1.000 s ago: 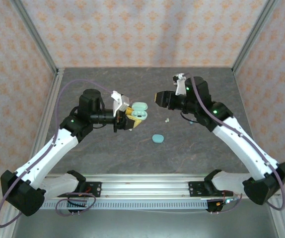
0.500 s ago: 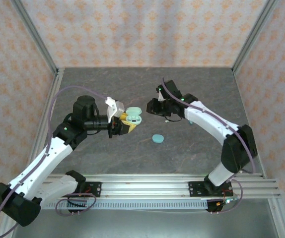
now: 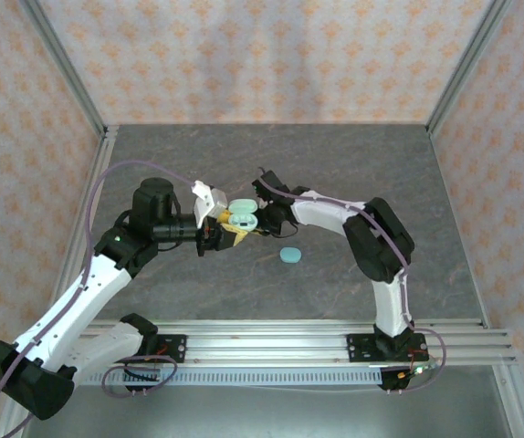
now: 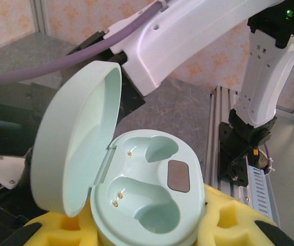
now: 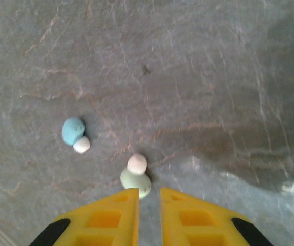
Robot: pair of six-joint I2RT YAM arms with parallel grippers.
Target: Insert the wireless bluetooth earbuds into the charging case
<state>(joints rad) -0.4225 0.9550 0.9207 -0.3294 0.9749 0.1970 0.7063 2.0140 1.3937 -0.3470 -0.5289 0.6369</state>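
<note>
Open charging case held up, two earbuds lying outside it on the tabletop

A glossy mint-green oval plastic charging case point(image 4: 152, 205) is clamped between the yellow foam pads point(image 4: 234, 221) of the left gripper point(image 3: 233, 228), with its hinged lid point(image 4: 78, 148) swung back, both moulded wells bare and a dark rectangular patch set beside them. Outside the case, on the grey veined stone-look tabletop point(image 5: 198, 77), a teal pebble-like earbud point(image 5: 72, 129) and a paler mint earbud point(image 5: 135, 180) are seen, each whitish-tipped. The yellow ribbed fingers of the right gripper point(image 5: 149, 195) are held slightly apart and empty, the mint bud just beside one tip. A closed teal oval case point(image 3: 290, 255) lies near the open case. The table is enclosed by peach patterned walls point(image 3: 262, 55)
</note>
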